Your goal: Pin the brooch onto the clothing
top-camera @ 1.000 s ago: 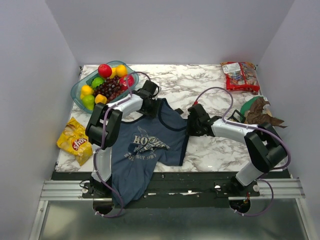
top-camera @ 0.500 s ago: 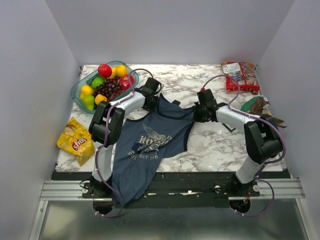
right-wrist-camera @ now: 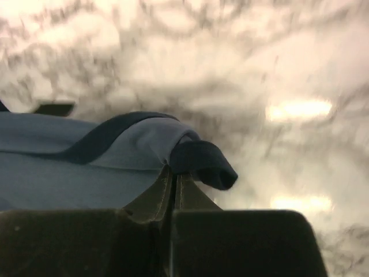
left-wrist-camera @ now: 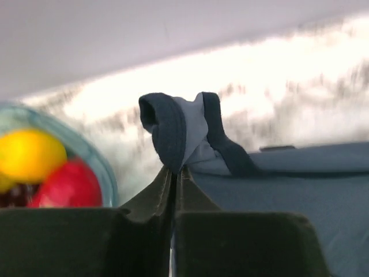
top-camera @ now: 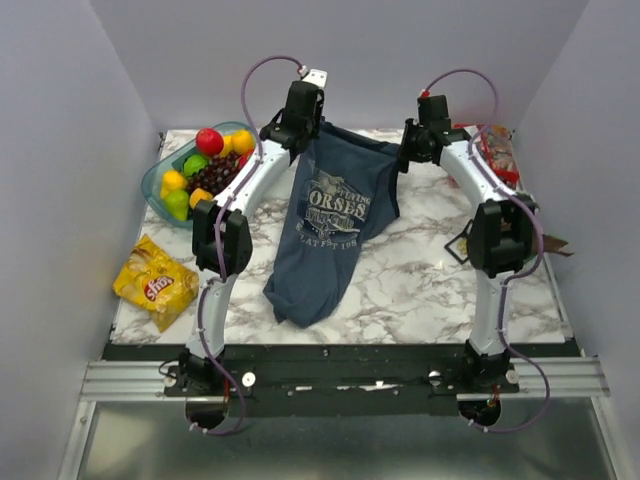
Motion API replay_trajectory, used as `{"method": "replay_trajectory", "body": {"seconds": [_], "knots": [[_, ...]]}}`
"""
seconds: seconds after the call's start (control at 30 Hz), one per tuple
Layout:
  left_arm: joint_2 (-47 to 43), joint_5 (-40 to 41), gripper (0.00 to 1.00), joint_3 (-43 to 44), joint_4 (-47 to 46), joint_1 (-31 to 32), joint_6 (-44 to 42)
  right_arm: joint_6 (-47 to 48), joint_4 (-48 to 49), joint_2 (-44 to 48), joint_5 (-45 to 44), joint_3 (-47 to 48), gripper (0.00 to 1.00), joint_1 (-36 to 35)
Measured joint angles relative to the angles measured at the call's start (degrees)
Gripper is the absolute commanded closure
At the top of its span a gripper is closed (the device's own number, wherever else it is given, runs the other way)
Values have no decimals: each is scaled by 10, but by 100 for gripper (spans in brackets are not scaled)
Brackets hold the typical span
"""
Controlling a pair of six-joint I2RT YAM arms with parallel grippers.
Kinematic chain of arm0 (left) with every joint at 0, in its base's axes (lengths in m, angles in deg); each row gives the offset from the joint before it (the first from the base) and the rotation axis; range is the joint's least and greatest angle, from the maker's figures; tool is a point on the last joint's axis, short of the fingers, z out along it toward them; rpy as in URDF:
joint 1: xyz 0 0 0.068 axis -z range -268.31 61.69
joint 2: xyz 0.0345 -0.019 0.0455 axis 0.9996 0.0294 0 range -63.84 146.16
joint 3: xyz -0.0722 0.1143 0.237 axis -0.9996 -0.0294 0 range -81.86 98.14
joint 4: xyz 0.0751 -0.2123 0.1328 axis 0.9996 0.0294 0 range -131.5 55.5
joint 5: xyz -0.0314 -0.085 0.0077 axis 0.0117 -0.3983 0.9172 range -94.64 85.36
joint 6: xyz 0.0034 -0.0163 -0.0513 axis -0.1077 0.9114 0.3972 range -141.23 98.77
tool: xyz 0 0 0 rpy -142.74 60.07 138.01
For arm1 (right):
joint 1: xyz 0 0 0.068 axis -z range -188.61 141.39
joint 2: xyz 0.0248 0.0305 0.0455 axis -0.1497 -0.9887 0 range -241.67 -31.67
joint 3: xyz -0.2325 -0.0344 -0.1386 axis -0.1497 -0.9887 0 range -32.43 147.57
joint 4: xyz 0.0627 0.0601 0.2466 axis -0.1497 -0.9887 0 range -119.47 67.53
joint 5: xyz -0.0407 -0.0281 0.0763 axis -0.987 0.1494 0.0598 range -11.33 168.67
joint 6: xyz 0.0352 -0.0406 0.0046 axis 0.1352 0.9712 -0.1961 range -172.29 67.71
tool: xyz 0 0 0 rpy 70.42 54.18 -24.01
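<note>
Pinching one shoulder strap each, the left gripper [left-wrist-camera: 174, 173] and the right gripper [right-wrist-camera: 173, 176] are closed tight on the clothing [top-camera: 325, 260]. It hangs between them over the far part of the marble table [top-camera: 420, 290], and its lower end reaches the tabletop. The bowl [top-camera: 152, 182] at far left contains red, yellow and green fruit [top-camera: 209, 140] and dark grapes [top-camera: 215, 178]. Only the top view shows the print [top-camera: 335, 205] and the chips bag [top-camera: 153, 283]. The wrist views show the navy trim [left-wrist-camera: 170, 138] folded at the fingertips.

Bright, even overhead light; the counter [top-camera: 420, 290] glares along its far edge. Both wrist views are soft and blurred, the left one's marble washed out.
</note>
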State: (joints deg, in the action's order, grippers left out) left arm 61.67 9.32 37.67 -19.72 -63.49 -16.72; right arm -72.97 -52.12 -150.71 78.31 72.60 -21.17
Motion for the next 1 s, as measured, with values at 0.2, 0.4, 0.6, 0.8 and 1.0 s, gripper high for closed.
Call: {"method": "replay_trajectory", "body": {"seconds": [0.2,0.4,0.6,0.8,1.0], "knots": [[76,-12,1,126,12,-24,-15,38,-63,-121,14,221,0,23],[-12,-51,1,-73,-6,2,-11,47,-46,-32,46,87,0,21],[-181,-135,1,-228,3,24,37,39,-9,181,57,-163,2,-32],[-398,-179,1,-395,11,13,52,-5,51,344,67,-372,6,-170],[-542,-158,1,-606,10,-2,41,-100,101,406,74,-543,17,-296]]}}
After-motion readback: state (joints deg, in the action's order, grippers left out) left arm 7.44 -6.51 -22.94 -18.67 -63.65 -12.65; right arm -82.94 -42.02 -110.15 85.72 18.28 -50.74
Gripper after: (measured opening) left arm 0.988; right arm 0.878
